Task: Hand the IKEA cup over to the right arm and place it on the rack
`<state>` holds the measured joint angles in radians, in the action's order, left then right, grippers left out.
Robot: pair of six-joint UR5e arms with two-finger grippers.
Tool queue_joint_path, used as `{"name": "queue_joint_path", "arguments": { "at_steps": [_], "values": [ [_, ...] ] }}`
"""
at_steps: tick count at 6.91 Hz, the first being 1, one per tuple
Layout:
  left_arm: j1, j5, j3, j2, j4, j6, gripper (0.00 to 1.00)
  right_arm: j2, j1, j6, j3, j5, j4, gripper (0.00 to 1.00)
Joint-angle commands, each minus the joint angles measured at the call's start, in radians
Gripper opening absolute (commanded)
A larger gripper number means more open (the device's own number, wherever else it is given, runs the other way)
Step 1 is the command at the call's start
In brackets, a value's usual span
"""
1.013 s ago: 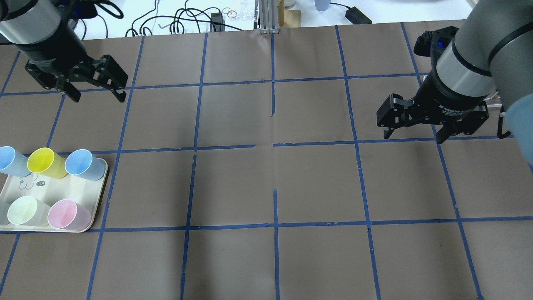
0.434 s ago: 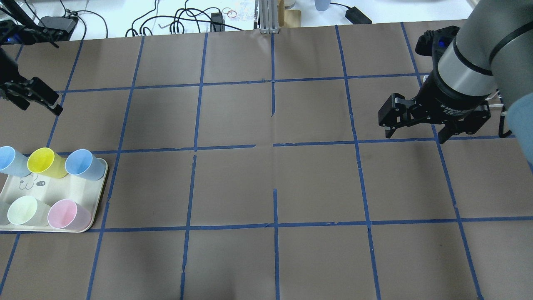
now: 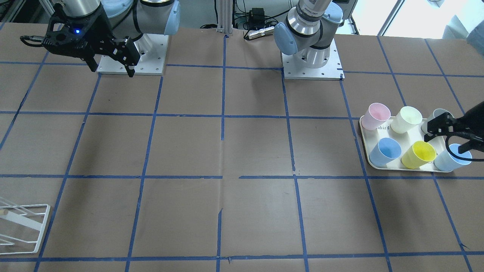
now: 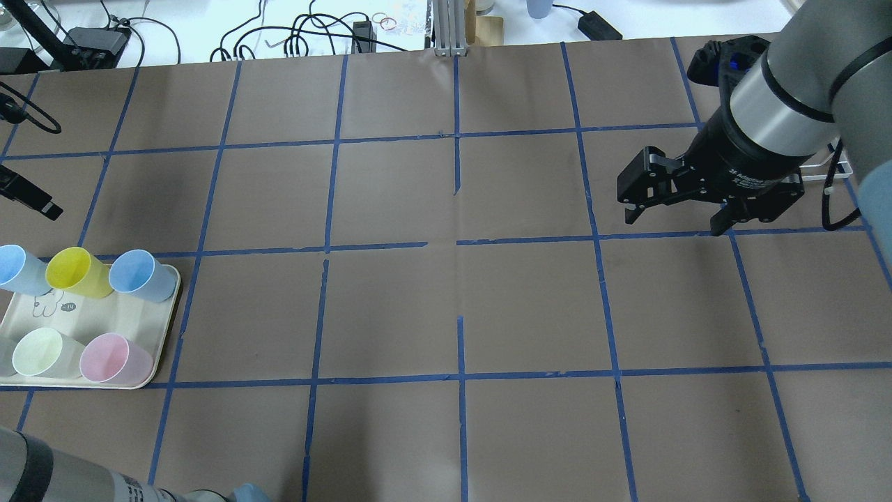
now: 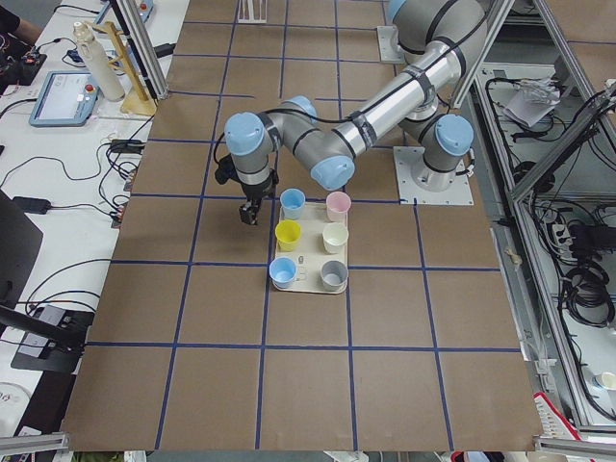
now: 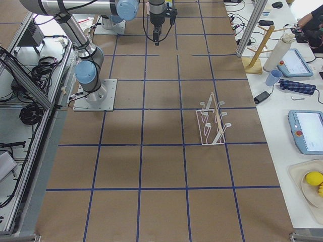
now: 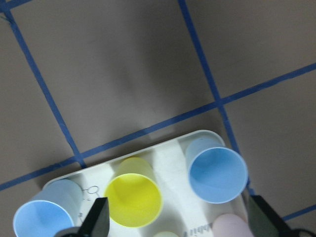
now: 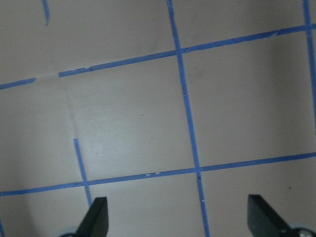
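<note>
The bright yellow IKEA cup (image 4: 73,270) stands upright in the back row of a cream tray (image 4: 132,328), between two blue cups; it also shows in the front view (image 3: 418,154) and the left wrist view (image 7: 133,200). My left gripper (image 3: 444,140) hangs open and empty above the tray's outer end; in the wrist view (image 7: 180,224) the yellow cup lies below, nearer one finger. In the overhead view only one finger (image 4: 28,195) shows. My right gripper (image 4: 672,222) is open and empty over bare table. The white wire rack (image 6: 212,121) stands far right (image 3: 22,226).
The tray also holds two blue cups (image 4: 143,274), a pink cup (image 4: 111,359), a pale cream cup (image 4: 42,352) and a grey cup (image 5: 333,274). Cables and boxes (image 4: 313,31) lie beyond the table's far edge. Blue tape lines cross the brown table.
My left gripper has swung left and toward the tray, leaving the overhead view but for one finger. My right gripper has barely moved. The cups have not moved.
</note>
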<state>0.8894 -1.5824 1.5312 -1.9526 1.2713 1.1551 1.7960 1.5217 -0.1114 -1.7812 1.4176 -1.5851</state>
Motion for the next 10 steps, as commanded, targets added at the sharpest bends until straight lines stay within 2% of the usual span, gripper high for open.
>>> {"name": "queue_joint_path", "arguments": {
  "at_steps": [1, 2, 5, 6, 8, 10],
  "values": [
    [-0.056, -0.002, 0.004, -0.078, -0.026, 0.057, 1.00, 0.006, 0.000, 0.001, 0.002, -0.255, 0.008, 1.00],
    [-0.055, -0.011, 0.006, -0.083, -0.011, 0.058, 1.00, 0.003, -0.005, -0.001, -0.003, -0.379, 0.020, 1.00],
    [-0.041, -0.010, 0.058, -0.085, -0.020, 0.081, 1.00, -0.004, -0.012, 0.002, -0.010, -0.641, 0.048, 1.00],
    [-0.046, -0.011, 0.093, -0.077, -0.044, 0.128, 1.00, -0.006, -0.026, 0.013, -0.014, -0.757, 0.095, 1.00],
    [-0.052, -0.014, 0.104, -0.078, -0.092, 0.147, 1.00, -0.004, -0.116, 0.143, -0.023, -0.865, 0.189, 1.00],
    [-0.055, -0.014, 0.106, -0.081, -0.096, 0.140, 1.00, -0.003, -0.124, 0.307, -0.075, -1.050, 0.293, 1.00]
  ]
}}
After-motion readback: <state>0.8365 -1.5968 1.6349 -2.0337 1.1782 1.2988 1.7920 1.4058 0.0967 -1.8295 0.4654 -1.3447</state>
